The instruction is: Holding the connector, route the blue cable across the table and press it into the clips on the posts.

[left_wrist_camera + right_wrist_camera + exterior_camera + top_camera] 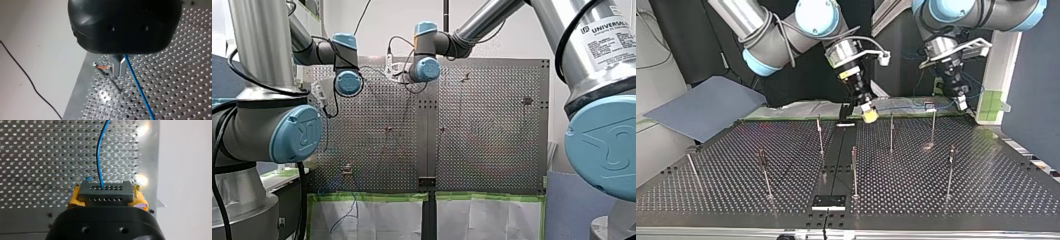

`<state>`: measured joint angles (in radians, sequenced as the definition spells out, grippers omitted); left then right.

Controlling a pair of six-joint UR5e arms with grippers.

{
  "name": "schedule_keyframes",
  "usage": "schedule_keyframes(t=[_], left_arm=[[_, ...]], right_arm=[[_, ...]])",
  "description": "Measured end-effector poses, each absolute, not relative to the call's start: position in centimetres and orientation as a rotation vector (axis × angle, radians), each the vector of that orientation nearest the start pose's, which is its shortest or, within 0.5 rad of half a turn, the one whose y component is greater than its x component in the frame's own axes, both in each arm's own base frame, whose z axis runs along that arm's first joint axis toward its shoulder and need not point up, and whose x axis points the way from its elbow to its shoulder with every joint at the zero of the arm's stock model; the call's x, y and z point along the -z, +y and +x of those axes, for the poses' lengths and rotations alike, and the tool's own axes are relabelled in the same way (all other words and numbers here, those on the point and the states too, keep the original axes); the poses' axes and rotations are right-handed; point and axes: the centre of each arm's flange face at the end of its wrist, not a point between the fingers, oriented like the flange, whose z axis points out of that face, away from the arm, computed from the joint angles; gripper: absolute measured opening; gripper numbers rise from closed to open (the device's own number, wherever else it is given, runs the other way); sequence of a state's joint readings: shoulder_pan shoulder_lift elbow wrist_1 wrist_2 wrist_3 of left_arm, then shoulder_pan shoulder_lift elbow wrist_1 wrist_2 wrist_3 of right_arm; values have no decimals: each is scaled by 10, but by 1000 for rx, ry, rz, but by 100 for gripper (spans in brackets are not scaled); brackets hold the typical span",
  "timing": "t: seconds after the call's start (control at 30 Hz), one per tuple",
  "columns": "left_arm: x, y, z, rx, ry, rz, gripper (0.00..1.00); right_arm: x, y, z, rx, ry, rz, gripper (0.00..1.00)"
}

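In the right wrist view my right gripper [107, 199] is shut on a grey connector [105, 191], its yellow pads [75, 197] pressing on both ends. The blue cable [98, 157] leaves the connector and runs ahead over the perforated table [37, 157]. In the left wrist view my left gripper [119, 75] has its metal fingers shut on the blue cable [137, 85], which trails away beneath. A post with an orange clip [101, 67] stands just beside those fingers. In the top view my right gripper [868, 116] hangs over the far middle and my left gripper [962, 104] over the far right.
Several thin posts stand across the table, such as a middle post [854, 170] and a right post [951, 170]. A dark seam with a black plate [829, 201] splits the table. A blue-grey sheet [706, 107] lies off the top view's left. Green tape [367, 197] lines one table edge.
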<state>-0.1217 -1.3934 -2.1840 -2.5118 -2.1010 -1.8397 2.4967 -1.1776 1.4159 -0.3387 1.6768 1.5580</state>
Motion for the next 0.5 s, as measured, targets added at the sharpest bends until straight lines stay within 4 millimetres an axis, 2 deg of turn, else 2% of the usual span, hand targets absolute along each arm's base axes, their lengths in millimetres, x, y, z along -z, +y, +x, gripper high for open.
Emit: schedule_keyframes(t=[0.23, 0.5], left_arm=[[-345, -121, 380, -51, 1269, -548, 0], [-356, -115, 404, -40, 1251, -536, 0]], right_arm=[[-397, -305, 599, -1876, -667, 1645, 0], [-394, -318, 600, -1864, -683, 1645, 0]])
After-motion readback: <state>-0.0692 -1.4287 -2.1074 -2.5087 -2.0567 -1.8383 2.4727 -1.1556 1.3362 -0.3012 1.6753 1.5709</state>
